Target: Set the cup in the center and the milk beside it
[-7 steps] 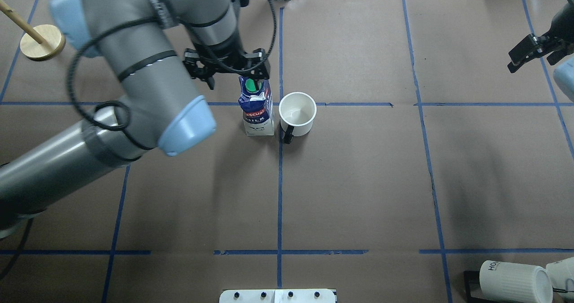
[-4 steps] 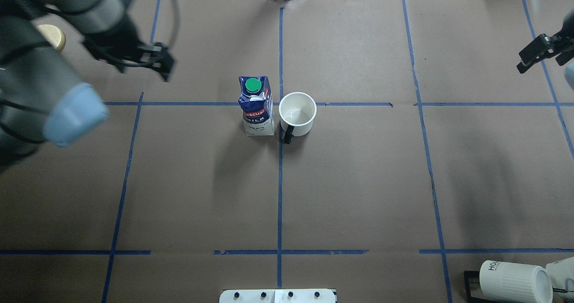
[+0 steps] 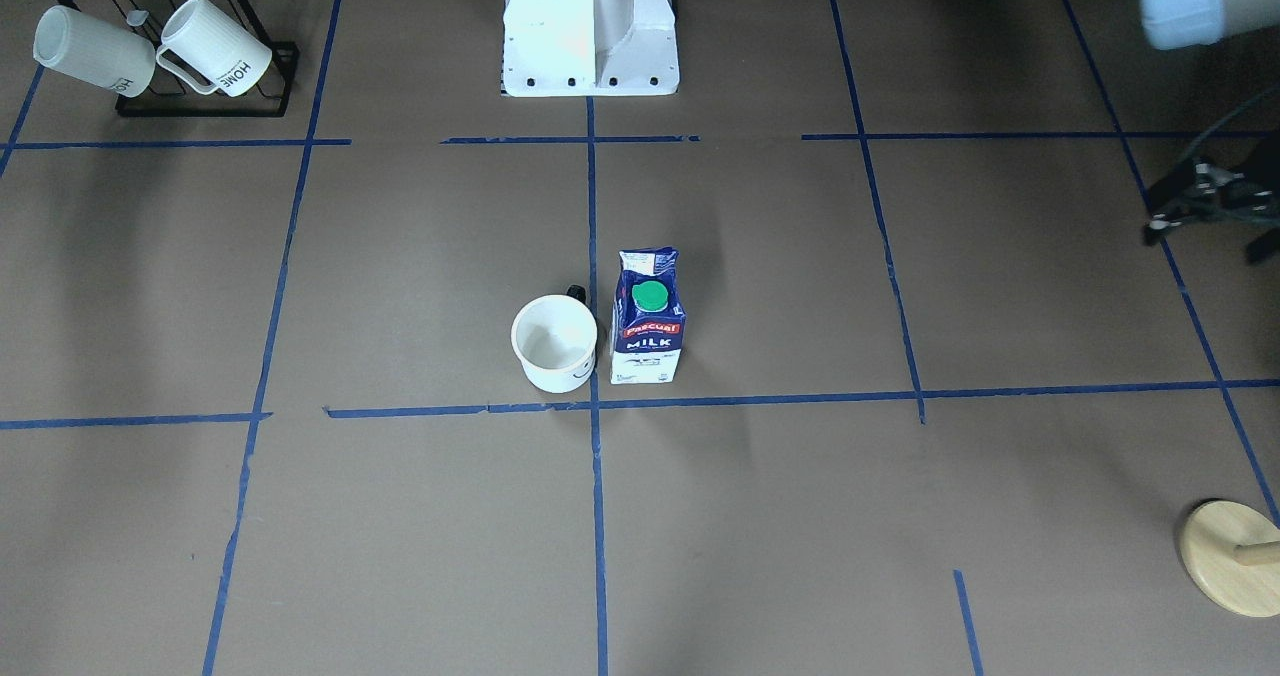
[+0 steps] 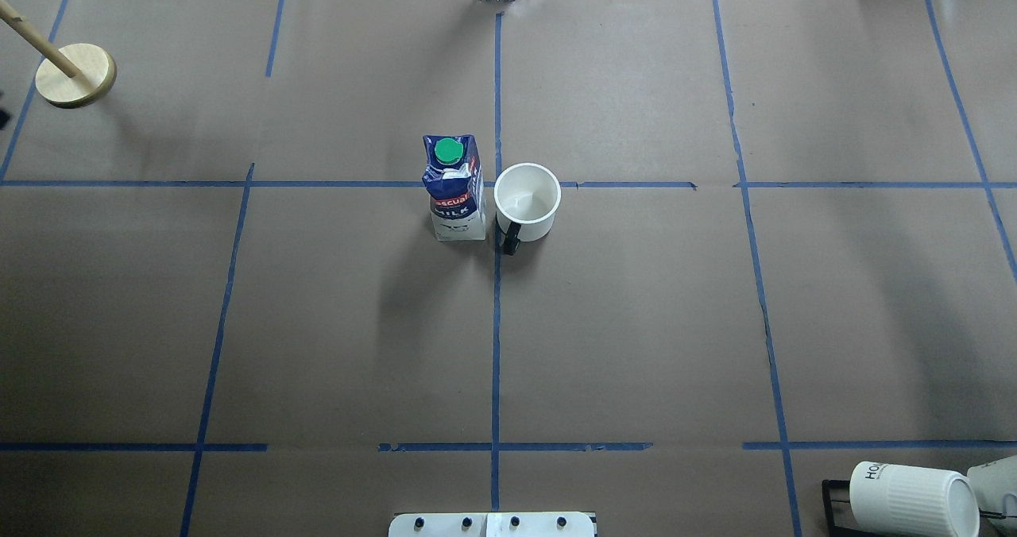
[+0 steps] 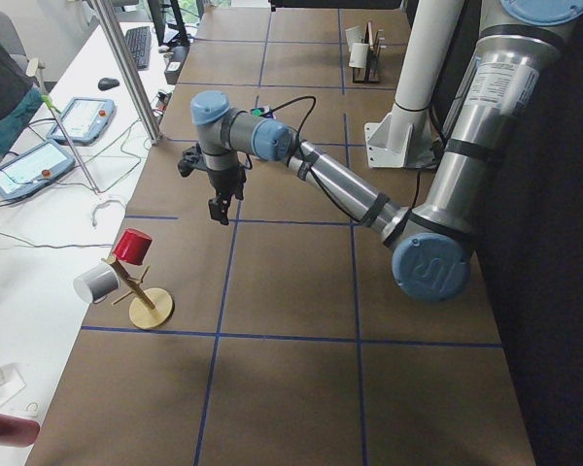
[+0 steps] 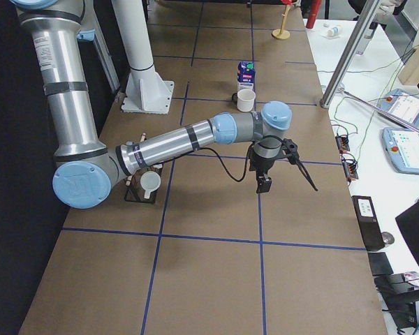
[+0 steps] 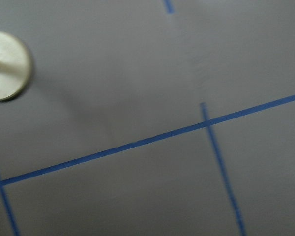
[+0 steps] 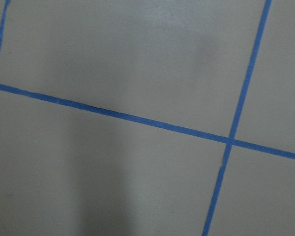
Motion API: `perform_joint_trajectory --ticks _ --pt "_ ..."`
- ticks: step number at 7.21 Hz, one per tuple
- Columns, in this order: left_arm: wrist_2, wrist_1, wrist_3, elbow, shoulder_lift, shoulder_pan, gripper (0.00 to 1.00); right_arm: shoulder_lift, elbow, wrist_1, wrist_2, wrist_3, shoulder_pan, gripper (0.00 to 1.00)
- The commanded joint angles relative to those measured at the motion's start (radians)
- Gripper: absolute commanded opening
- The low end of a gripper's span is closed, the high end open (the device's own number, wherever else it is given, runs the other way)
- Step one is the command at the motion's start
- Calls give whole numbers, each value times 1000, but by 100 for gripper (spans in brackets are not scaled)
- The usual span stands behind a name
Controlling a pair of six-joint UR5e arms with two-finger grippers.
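One smiley cup (image 4: pixel 527 202), one milk carton (image 4: pixel 457 195), two ribbed mugs (image 3: pixel 93 51), one black rack (image 3: pixel 200 109), one wooden stand (image 4: pixel 75 75)

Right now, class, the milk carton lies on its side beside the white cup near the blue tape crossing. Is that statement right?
Not quite. The milk carton stands upright, not on its side, beside the white cup near the blue tape crossing. The exterior front-facing view shows this.

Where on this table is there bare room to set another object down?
Bare: the grid squares between the milk and cup pair and the robot's base plate, plus the squares to either side. Crowded: the centre crossing itself, the corner with the mug rack, and the corner with the wooden stand.
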Motion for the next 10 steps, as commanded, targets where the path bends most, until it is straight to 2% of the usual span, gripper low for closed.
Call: perform_joint_trajectory --ticks 1,2,3,5,7,10 --pt "-3 -14 62 11 143 -100 100 -93 -1 0 4 -62 77 100" --pt "-3 -76 65 12 212 -120 100 -121 -1 0 22 -62 95 100" --pt "-3 -196 63 21 296 -131 100 -131 1 0 26 -62 98 100" --pt "-5 -342 69 58 401 -175 100 -133 -1 0 26 -56 98 100" --pt "-75 -346 57 61 406 -182 100 -135 -1 0 26 -56 98 100" --pt "-74 -344 59 61 395 -182 100 -136 -2 0 26 -57 98 100"
